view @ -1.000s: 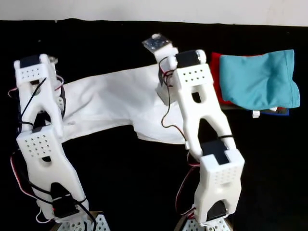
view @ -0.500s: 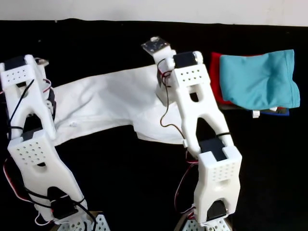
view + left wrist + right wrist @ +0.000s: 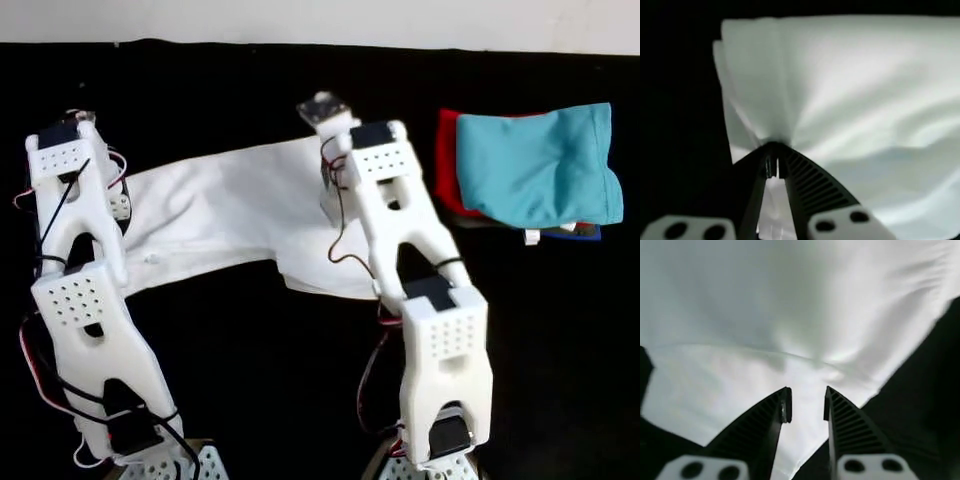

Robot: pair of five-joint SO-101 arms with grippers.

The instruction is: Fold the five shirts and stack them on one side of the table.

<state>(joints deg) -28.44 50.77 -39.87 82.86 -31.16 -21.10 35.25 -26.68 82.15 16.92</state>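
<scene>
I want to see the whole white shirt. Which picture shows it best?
The high view: the white shirt lies spread out, almost whole. The left wrist view shows a bunched edge, the right wrist view a plain patch.

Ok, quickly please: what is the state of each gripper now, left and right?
Left gripper: closed, pinching the white shirt.
Right gripper: open, holding nothing, over the white shirt.
</scene>
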